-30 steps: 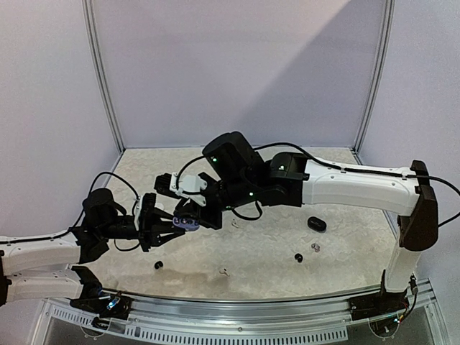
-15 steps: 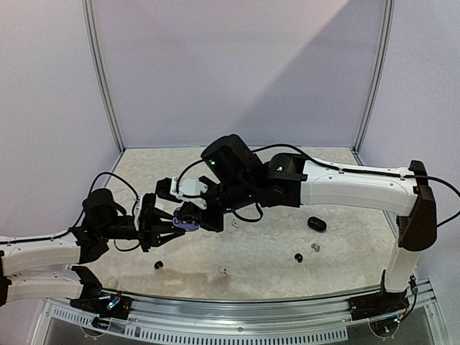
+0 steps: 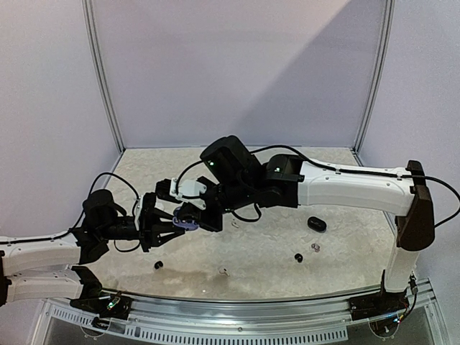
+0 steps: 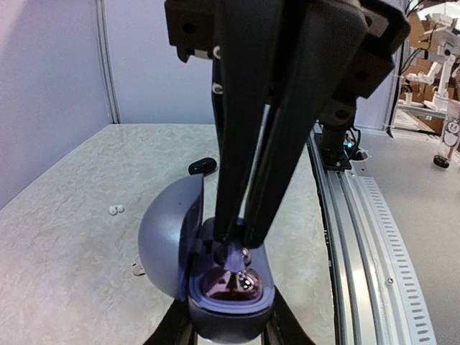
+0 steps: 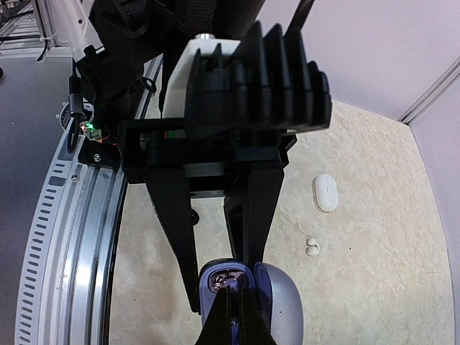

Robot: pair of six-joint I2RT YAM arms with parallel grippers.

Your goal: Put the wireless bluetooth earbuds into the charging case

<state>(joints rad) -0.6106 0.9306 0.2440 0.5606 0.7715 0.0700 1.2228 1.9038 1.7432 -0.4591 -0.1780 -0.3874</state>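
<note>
My left gripper (image 4: 228, 327) is shut on the base of a purple charging case (image 4: 230, 305) and holds it above the table with its lid (image 4: 167, 241) swung open to the left. My right gripper (image 4: 234, 243) reaches down into the case, its jaws shut together. Its tips press on a small purple earbud (image 4: 231, 256) in the far socket. A glossy purplish shape (image 4: 230, 283) fills the near socket. In the top view the case (image 3: 185, 223) sits between the left gripper (image 3: 167, 231) and the right gripper (image 3: 190, 218). The right wrist view shows the right gripper (image 5: 231, 291) inside the case (image 5: 223, 277).
On the table lie a black case (image 3: 316, 224), a black bud (image 3: 298, 257), a greyish bud (image 3: 314, 248), another black bud (image 3: 158, 265) and a white bud (image 3: 224, 272). A white case (image 5: 325, 192) and a pair of white buds (image 5: 312, 246) lie beyond. The metal rail (image 4: 359, 237) borders the table.
The right gripper's jaws have drawn together over the case, and it has moved slightly down. The left gripper and the case have stayed put.
</note>
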